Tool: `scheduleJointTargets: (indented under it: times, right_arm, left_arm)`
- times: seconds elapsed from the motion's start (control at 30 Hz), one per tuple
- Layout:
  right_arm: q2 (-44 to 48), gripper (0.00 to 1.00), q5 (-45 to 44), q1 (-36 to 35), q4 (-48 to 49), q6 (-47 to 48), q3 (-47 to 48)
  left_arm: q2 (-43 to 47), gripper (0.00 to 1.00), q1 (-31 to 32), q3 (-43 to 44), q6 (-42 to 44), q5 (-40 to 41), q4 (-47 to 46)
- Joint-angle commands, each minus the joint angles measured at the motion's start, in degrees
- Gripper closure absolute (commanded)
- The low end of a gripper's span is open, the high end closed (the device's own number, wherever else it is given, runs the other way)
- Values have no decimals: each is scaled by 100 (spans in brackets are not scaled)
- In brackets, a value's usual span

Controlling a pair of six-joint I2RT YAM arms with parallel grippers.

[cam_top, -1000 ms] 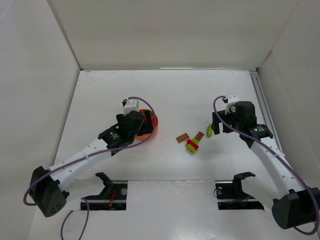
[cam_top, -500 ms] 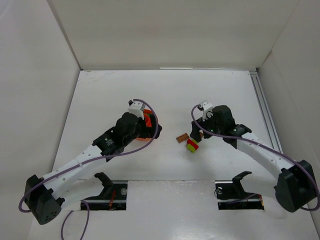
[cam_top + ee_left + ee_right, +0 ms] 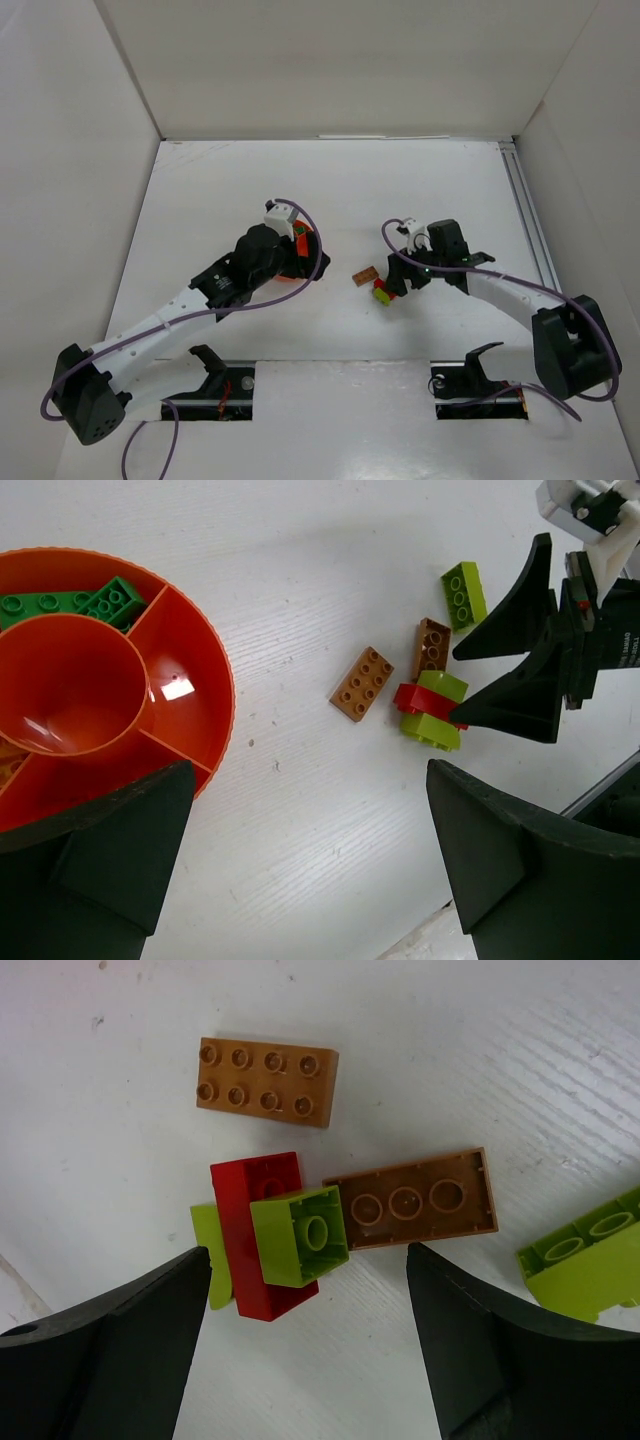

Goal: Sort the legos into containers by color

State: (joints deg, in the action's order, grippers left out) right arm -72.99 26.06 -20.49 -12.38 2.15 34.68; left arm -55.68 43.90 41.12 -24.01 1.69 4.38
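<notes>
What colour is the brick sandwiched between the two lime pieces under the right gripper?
Red. The red brick shows best in the right wrist view.

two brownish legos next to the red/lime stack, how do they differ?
Pose: the tan brick lies studs up; the brown brick is flipped, its hollow underside showing three tubes.
Colour: the tan brick is lighter and more orange; the brown brick is darker.
Contact: the tan brick lies apart from the others; the brown brick's end seems to touch the lime block.
Both lie flat and look about the same size.
</notes>
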Motion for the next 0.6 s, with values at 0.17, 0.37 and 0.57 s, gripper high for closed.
scheduleJointTargets:
  times: [0.17, 0.37, 0.57]
  right_arm:
    - [-250, 19, 900, 115, 438, 347, -101]
    - [-462, 22, 1102, 168, 596, 400, -101]
    - [-664, 35, 1349, 221, 728, 400, -101]
  left_arm:
    - [49, 0, 22, -69, 89, -143, -306]
    - [49, 0, 22, -69, 37, -143, -306]
    - [49, 0, 22, -69, 37, -143, -306]
